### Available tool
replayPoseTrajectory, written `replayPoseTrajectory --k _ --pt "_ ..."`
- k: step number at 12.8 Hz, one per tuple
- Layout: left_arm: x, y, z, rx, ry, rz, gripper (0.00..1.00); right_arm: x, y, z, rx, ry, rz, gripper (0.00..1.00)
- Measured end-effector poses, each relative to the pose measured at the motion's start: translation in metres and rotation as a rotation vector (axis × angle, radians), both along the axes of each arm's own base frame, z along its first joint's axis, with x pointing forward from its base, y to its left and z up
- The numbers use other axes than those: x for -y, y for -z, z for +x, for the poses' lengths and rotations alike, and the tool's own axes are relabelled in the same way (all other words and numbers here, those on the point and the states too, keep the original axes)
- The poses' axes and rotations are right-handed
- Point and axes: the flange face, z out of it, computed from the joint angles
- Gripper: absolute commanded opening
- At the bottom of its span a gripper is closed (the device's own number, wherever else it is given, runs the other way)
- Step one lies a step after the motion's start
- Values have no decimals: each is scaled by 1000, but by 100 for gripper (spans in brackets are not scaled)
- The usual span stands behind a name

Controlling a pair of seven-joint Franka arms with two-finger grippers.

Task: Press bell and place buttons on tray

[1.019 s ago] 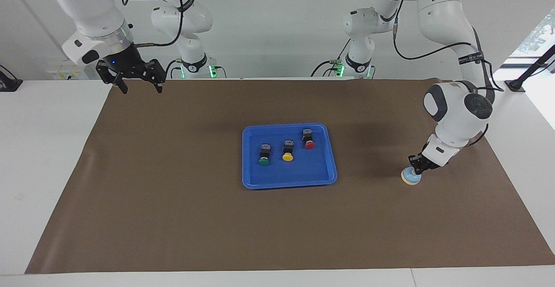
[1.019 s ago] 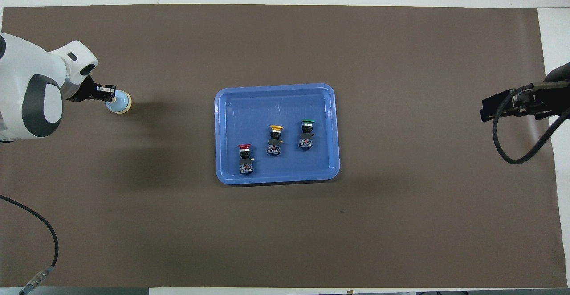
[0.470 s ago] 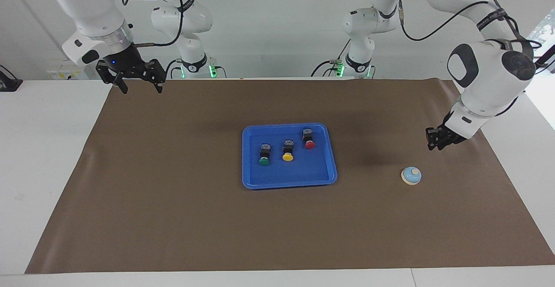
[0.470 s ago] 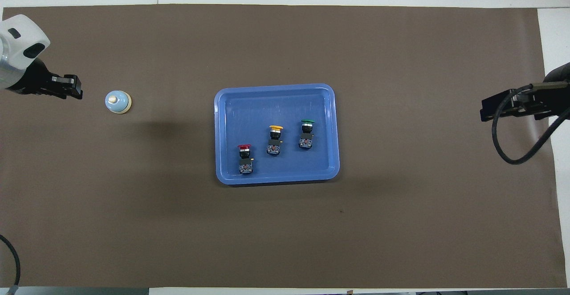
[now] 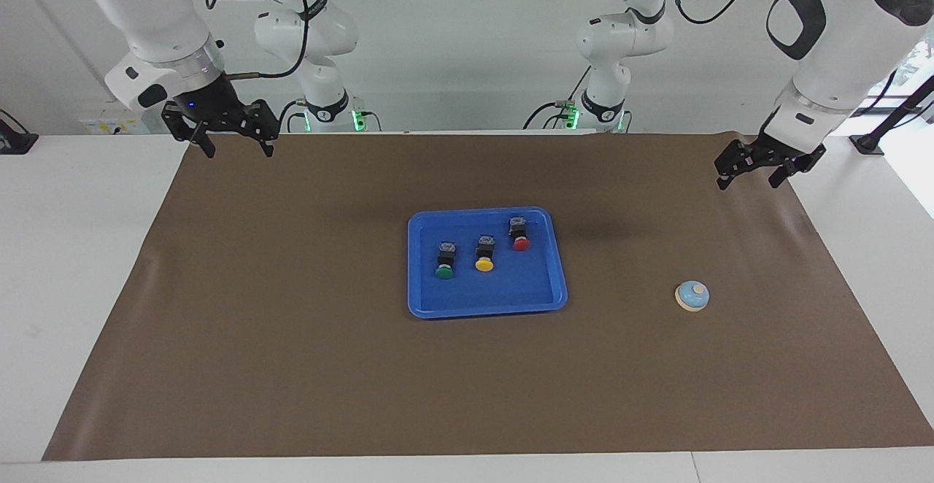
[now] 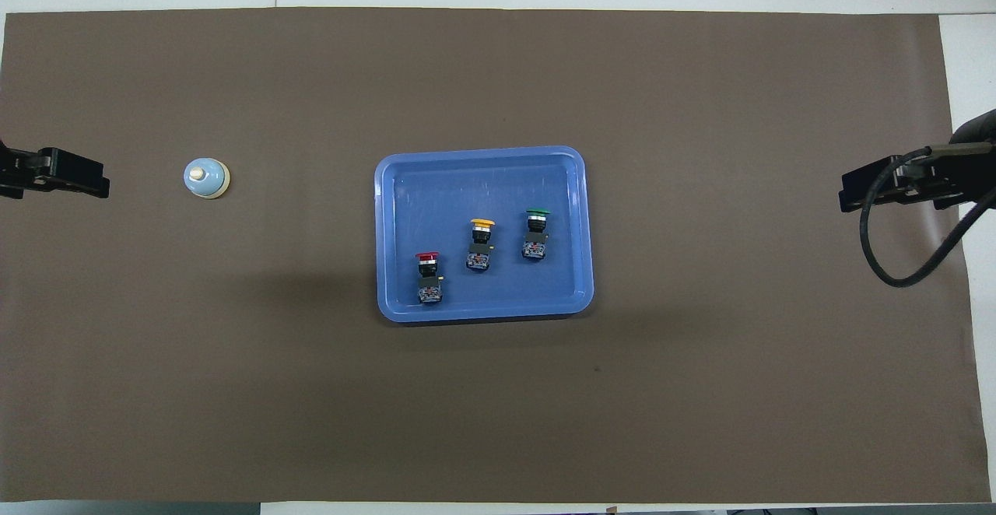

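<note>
We see a blue tray (image 5: 487,306) at the centre of a brown mat (image 5: 292,366) that covers a white table (image 5: 73,249). Three buttons lie on their sides inside the tray. Reading the overhead view as a clock face centred on the tray, the red button (image 6: 428,276) lies at about eight o'clock, the yellow button (image 6: 480,243) close to the middle, and the green button (image 6: 536,232) at about three o'clock. The three are apart from one another, none touching the rim, each with its cap pointing to twelve o'clock, away from the robots.

On the same clock, the bell (image 5: 692,295) sits upright on the mat out at nine o'clock, well apart from the tray, toward the left arm's end of the table. Nothing touches it.

The left gripper (image 5: 754,174) hangs in the air over the mat's edge at its own end of the table, clear of the bell, its fingers spread wide and holding nothing. The right gripper (image 5: 232,149) waits raised over the mat's edge at the right arm's end, its fingers likewise wide apart and empty. In the overhead view only the dark tips of the two grippers show, at nine and three o'clock.
</note>
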Motion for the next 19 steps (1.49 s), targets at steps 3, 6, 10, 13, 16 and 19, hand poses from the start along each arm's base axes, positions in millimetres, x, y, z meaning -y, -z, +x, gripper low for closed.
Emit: replayPoseTrajectory --k 3,6,10,13,16,19 --pt "15 2 -8 -18 0 -4 100 0 0 0 0 0 0 100" --pt "25 6 -9 -25 8 -3 100 0 0 0 0 0 0 100" --pt "24 6 -9 -25 7 -3 100 0 0 0 0 0 0 100" --pt "25 6 -9 -25 7 -5 100 0 0 0 0 0 0 100" --pt "26 6 -9 -25 10 -14 100 0 0 0 0 0 0 100" --pt "28 6 -9 -26 37 -16 100 0 0 0 0 0 0 100"
